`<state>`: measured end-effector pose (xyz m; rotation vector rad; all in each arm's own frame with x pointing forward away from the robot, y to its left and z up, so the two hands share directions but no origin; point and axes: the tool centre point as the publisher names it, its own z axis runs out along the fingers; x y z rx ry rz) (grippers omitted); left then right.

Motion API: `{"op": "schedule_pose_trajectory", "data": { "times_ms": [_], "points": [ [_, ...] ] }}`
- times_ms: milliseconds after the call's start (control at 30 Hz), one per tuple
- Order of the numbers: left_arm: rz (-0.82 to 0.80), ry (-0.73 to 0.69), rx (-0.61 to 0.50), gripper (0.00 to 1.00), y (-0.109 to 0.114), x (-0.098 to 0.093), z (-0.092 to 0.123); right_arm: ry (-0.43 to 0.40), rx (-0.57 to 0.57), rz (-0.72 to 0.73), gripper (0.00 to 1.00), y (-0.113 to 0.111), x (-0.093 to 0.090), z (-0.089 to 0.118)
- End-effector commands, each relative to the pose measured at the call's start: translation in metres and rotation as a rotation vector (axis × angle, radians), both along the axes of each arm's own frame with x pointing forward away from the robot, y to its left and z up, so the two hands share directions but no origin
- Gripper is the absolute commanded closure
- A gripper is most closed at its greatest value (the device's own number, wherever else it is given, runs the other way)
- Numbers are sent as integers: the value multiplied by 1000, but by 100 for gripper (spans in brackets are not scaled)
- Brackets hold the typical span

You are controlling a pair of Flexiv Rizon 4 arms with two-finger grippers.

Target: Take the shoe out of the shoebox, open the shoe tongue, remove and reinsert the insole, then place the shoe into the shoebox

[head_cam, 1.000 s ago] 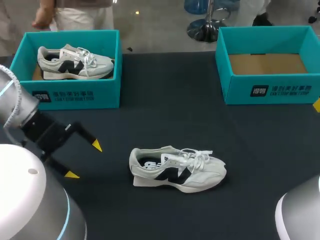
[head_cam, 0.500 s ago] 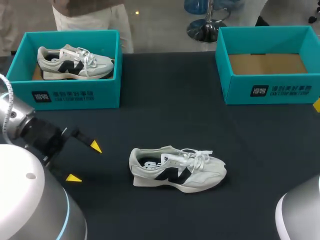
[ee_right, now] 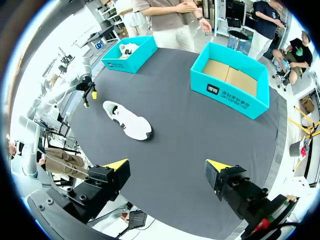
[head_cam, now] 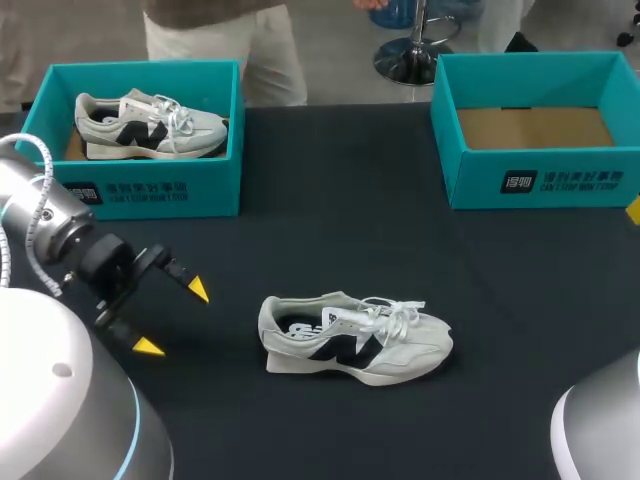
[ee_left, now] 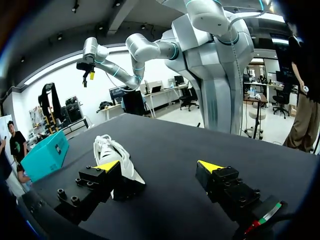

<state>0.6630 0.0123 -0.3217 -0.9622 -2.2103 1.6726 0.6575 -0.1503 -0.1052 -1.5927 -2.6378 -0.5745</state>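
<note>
A white sneaker (head_cam: 355,340) with a dark side logo lies on its sole on the black table, toe to the right and laces loose. My left gripper (head_cam: 173,318) hovers open just left of its heel, with nothing between its fingers. In the left wrist view the sneaker (ee_left: 112,154) lies just ahead of one finger of the open left gripper (ee_left: 159,166). My right gripper (ee_right: 167,165) is open high above the table, looking down on the sneaker (ee_right: 127,120). The empty teal shoebox (head_cam: 540,180) stands at the back right.
A second teal box (head_cam: 130,190) at the back left holds another white sneaker (head_cam: 150,125). From above, the right wrist view shows the empty box (ee_right: 230,87) and the filled box (ee_right: 129,54). Bare black table (head_cam: 330,230) lies between the boxes and the sneaker.
My left arm's wrist has turned and shifted a little, while its fingertips stay left of the sneaker. The sneaker and both boxes have not moved.
</note>
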Motion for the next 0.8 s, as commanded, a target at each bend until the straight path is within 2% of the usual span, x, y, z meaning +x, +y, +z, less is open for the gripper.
{"op": "schedule_pose_trajectory", "data": {
  "times_ms": [33, 100, 200, 267, 333, 367, 467, 567, 800],
  "points": [
    [-5, 4, -3, 0, 0, 2, -2, 6, -1, 1, 0, 0, 3, 0],
    [198, -27, 26, 0, -2, 1, -6, 6, -1, 1, 0, 0, 3, 0],
    [378, -5, 17, 0, -3, -4, -11, 6, -1, 1, 0, 0, 3, 0],
    [483, 38, -7, 0, -2, -8, -12, 6, -1, 1, 0, 0, 3, 0],
    [519, 91, -37, 0, -1, -10, -14, 6, -1, 1, 0, 0, 3, 0],
    [601, 77, -20, 0, -2, -11, -15, 6, -1, 1, 0, 0, 3, 0],
    [714, 115, -24, 0, -4, -12, -20, 6, -1, 1, 0, 0, 3, 0],
    [782, 124, -23, 0, -7, -11, -23, 6, -1, 1, 0, 0, 3, 0],
    [824, 169, -5, 0, -14, -3, -29, 6, -1, 1, 0, 0, 3, 0]
  ]
}}
